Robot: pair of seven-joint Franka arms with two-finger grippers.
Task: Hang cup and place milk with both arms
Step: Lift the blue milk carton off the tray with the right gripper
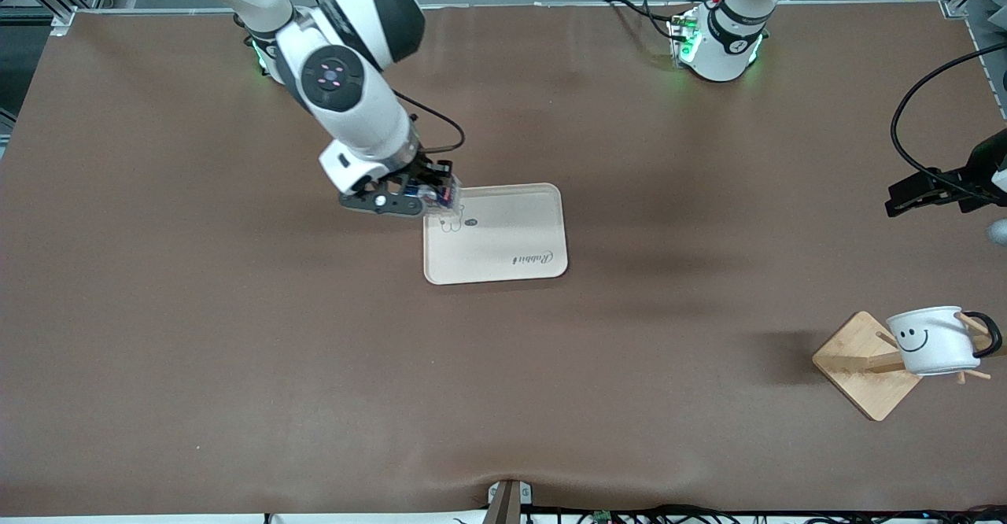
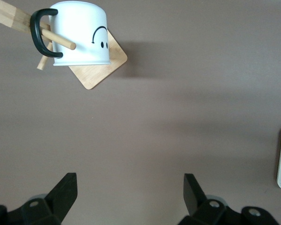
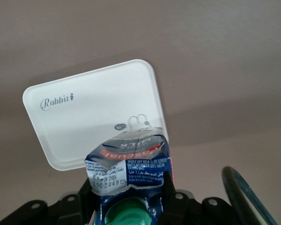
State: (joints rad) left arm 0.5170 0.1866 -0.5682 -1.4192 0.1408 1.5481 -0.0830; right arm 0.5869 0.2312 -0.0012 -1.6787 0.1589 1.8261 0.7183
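From the front, the milk point(image 1: 445, 193) is mostly hidden inside the right gripper point(image 1: 429, 197), above a corner of the pale tray point(image 1: 511, 256). The right wrist view shows it well: a crumpled blue carton point(image 3: 129, 168) with a green cap and red and white marks, pinched between the fingers. The cup point(image 1: 934, 341) hangs by its black handle on a peg of the wooden rack point(image 1: 865, 374), smiley showing. The left gripper point(image 2: 131, 194) waits over the bare table point(image 1: 236, 351), spread wide.
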